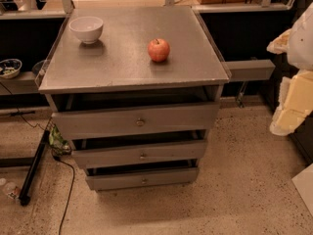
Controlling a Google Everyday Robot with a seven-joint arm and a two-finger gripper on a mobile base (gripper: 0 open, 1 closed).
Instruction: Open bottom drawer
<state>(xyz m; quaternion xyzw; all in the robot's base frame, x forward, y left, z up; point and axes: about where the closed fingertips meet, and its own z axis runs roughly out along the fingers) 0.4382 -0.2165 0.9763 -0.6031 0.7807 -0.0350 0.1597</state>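
Pincer (292, 99) at right edge — well apart from bottom drawer (122, 180).

A white bowl (86, 28) and a red apple (159, 50) stood well apart on the grey desk (122, 65). A black cable (68, 190) ran across the speckled floor (234, 180). The claw (289, 116) hung at the right edge.
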